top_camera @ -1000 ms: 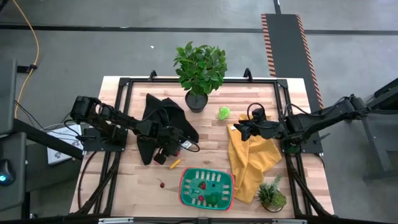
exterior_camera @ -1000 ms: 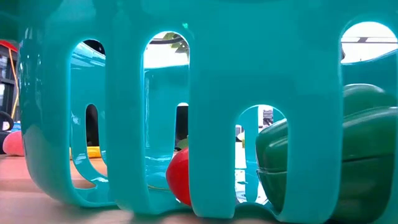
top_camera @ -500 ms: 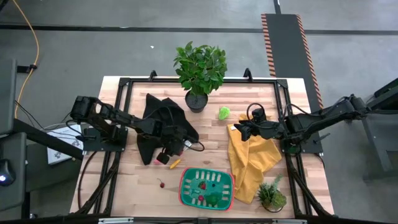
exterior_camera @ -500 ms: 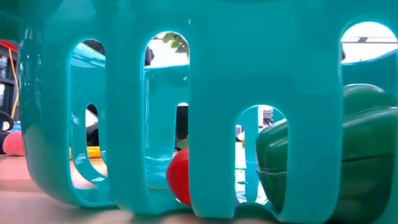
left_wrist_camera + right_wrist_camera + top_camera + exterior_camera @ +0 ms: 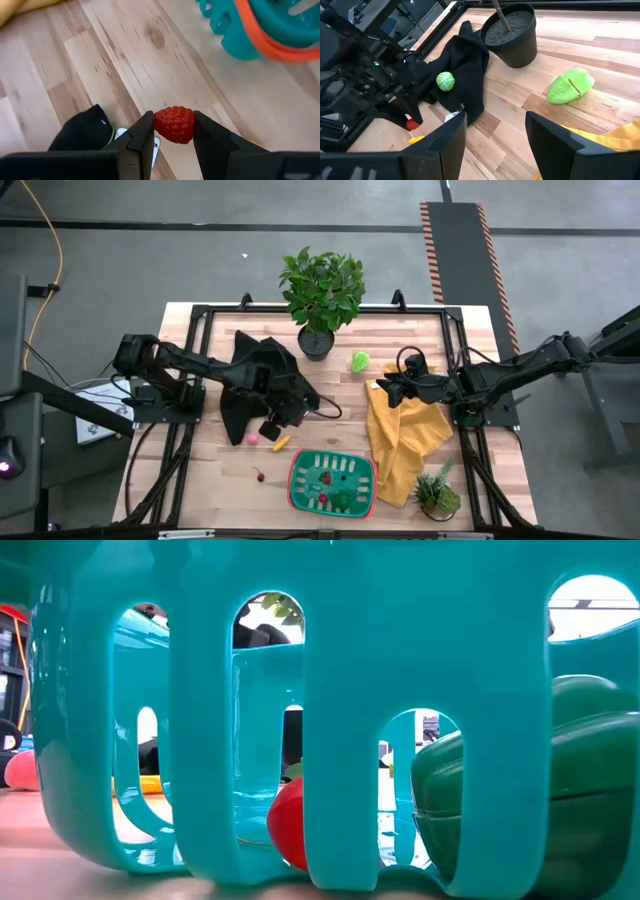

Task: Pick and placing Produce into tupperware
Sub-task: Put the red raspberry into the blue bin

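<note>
My left jaws clamp a red raspberry above the wooden surface, tupperware ahead of them, while my right jaws wait open and empty over the yellow cloth.

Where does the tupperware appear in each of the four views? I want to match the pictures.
High view: the tupperware sits near the table's front edge, about centre.
Low view: its slotted wall fills the picture.
Left wrist view: upper right corner, beyond the raspberry held in the jaws.
Right wrist view: not in it.
Shared landmark: the red rim, seen in the high and left wrist views.
</note>
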